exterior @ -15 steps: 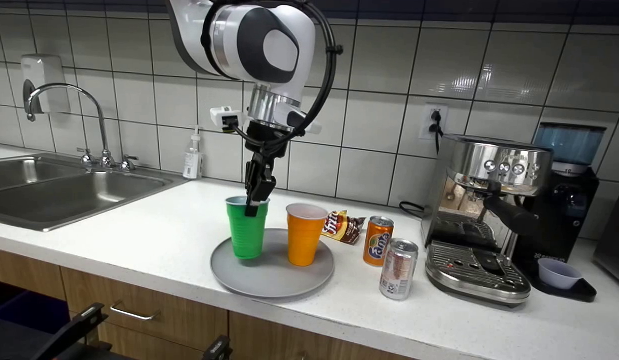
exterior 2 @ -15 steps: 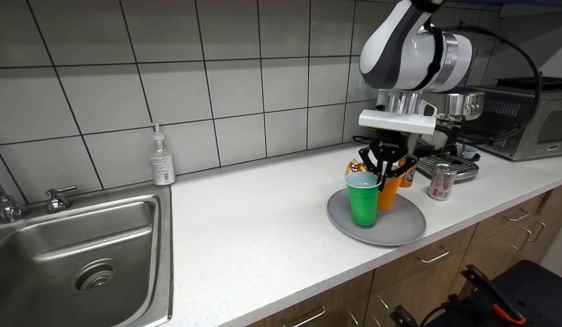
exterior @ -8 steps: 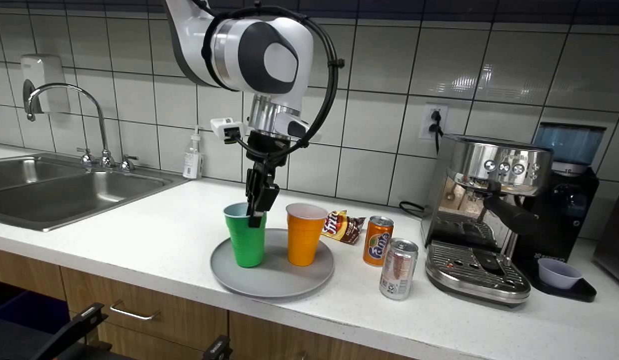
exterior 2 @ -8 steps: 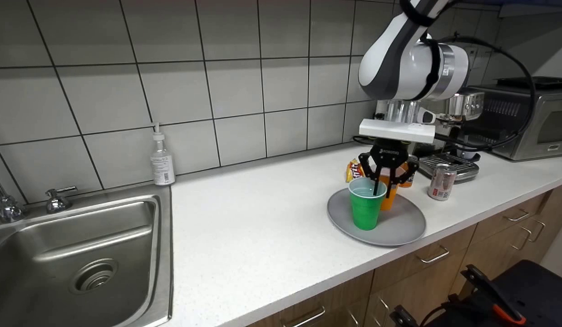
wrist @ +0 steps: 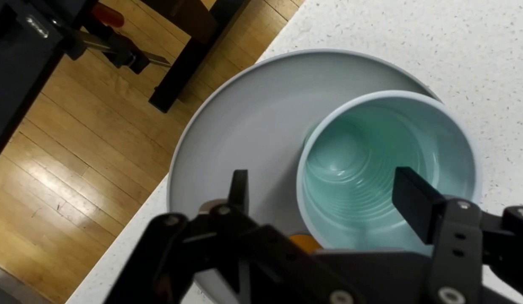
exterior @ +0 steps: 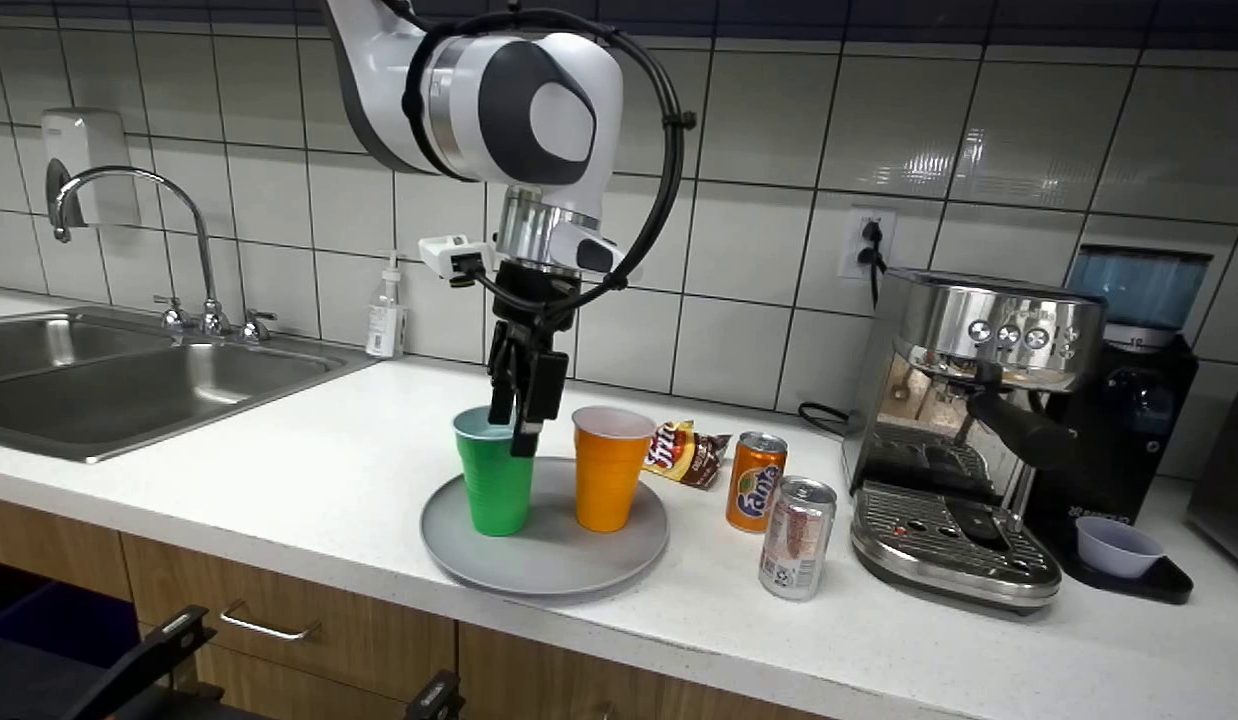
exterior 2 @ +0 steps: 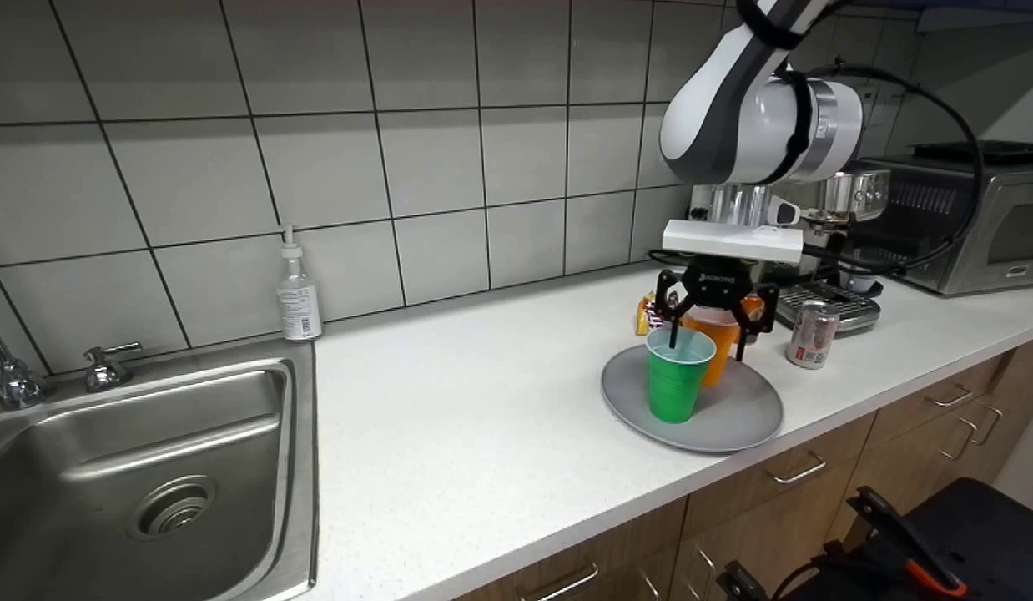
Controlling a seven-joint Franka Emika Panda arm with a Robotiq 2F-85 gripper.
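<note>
Nearest the end of the arm, the gripper (wrist: 323, 181) is spread wide and grips nothing: in the wrist view one finger hangs over the mouth of the green cup (exterior: 494, 485), the other outside its rim at nine o'clock; whether the inner finger touches the wall of the cup, I cannot tell. Taking the gray plate (exterior: 544, 565) as the dial in an exterior view, twelve at the top, the green cup stands on it toward nine and the orange cup (exterior: 612, 480) toward three, a gap between them. Past the plate's edge, the snack bag (exterior: 682, 455) lies at two, the Fanta can (exterior: 757, 482) stands between two and three, and the silver can (exterior: 797, 540) stands near it at three. Farther out, the pump bottle (exterior: 384, 325) is between ten and eleven, the sink (exterior: 169, 400) between nine and ten, the espresso machine (exterior: 954, 440) between two and three. The tiled wall (exterior: 739, 240) rises behind everything at twelve.
</note>
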